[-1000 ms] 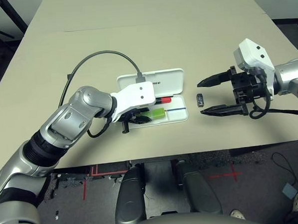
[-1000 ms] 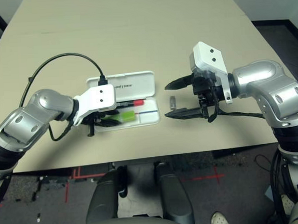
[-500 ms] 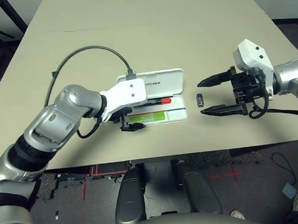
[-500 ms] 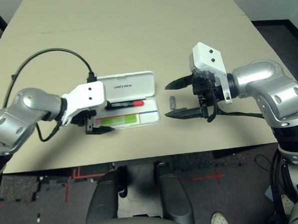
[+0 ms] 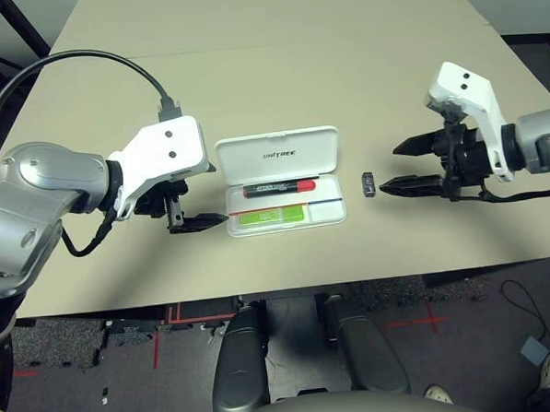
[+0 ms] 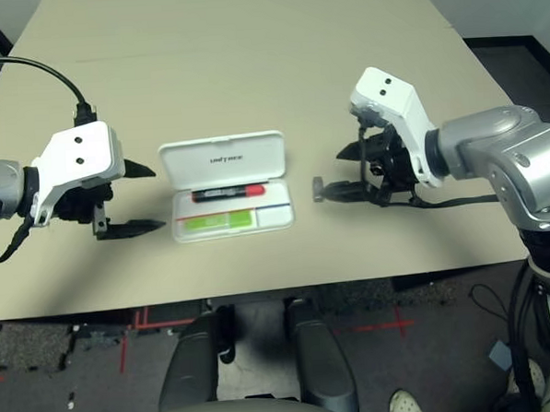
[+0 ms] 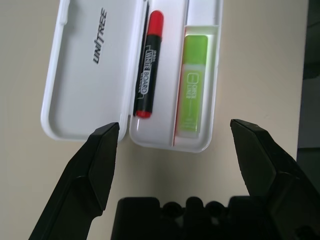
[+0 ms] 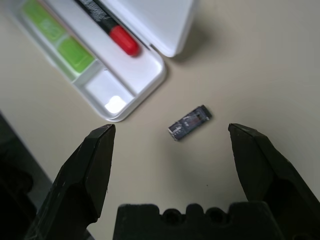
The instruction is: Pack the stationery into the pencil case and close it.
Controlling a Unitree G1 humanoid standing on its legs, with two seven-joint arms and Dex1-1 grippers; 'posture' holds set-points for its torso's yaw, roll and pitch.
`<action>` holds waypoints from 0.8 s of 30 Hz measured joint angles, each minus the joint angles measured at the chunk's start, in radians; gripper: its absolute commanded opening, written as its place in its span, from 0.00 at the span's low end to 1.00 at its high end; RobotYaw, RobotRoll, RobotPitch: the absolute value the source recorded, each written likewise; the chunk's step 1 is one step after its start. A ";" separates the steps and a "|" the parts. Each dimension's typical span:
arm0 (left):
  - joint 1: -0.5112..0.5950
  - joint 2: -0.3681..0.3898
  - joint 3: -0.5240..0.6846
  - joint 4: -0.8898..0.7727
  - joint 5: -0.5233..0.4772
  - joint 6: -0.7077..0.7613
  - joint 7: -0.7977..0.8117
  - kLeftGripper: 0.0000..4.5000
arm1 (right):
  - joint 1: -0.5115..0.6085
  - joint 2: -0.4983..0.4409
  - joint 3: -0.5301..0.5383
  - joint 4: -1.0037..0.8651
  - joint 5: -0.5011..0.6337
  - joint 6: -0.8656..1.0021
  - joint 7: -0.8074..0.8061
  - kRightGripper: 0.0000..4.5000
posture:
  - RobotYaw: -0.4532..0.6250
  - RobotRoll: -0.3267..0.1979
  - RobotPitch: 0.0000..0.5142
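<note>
1. The pencil case (image 5: 279,180), a flat white hard box with rounded corners, lies open on the beige table (image 5: 277,67), between the two arms. Its lid, lettered "UNITREE", lies back on the far side; the tray faces up on the near side.
2. The red-and-black marker pen (image 5: 279,186) lies lengthwise in the tray's far part, along the hinge, red cap toward the robot's right.
3. The light-green highlighter (image 5: 270,217) lies in the tray's near compartment, parallel to the marker, toward the left end. A thin red-and-blue line runs between the two pens. The right end of the near compartment holds nothing.
4. The small dark grey oblong piece (image 5: 369,183) lies on the table just beside the case's right end, apart from it and outside the tray.
5. The left gripper (image 5: 194,203) hovers off the case's left end, fingers spread wide and holding nothing; in the left wrist view the case's short end sits between the fingertips, untouched.
6. The right gripper (image 5: 402,167) sits to the right of the grey piece, fingers spread wide and empty, tips pointing toward it. In the right wrist view the piece (image 8: 189,122) lies between the two fingers, clear of both.
</note>
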 measured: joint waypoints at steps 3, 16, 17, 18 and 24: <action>0.000 -0.013 0.000 0.000 -0.010 -0.023 -0.004 0.99 | -0.016 0.054 -0.031 -0.020 -0.015 0.106 -0.101 1.00 | 0.38 0.62 0.48; -0.002 -0.036 -0.022 0.008 -0.003 -0.128 -0.027 0.99 | 0.110 0.443 -0.193 -0.145 -0.099 0.172 -0.615 1.00 | 0.37 0.62 0.51; 0.000 -0.037 -0.027 0.008 -0.001 -0.130 -0.027 0.99 | 0.122 0.443 -0.193 -0.156 -0.092 0.172 -0.630 1.00 | 0.37 0.62 0.51; 0.003 -0.037 -0.028 0.008 0.000 -0.132 -0.027 0.99 | 0.135 0.443 -0.193 -0.167 -0.083 0.172 -0.646 1.00 | 0.37 0.62 0.51; 0.015 -0.041 -0.032 0.008 0.004 -0.141 -0.026 0.99 | 0.187 0.443 -0.195 -0.182 -0.034 0.172 -0.713 1.00 | 0.38 0.62 0.51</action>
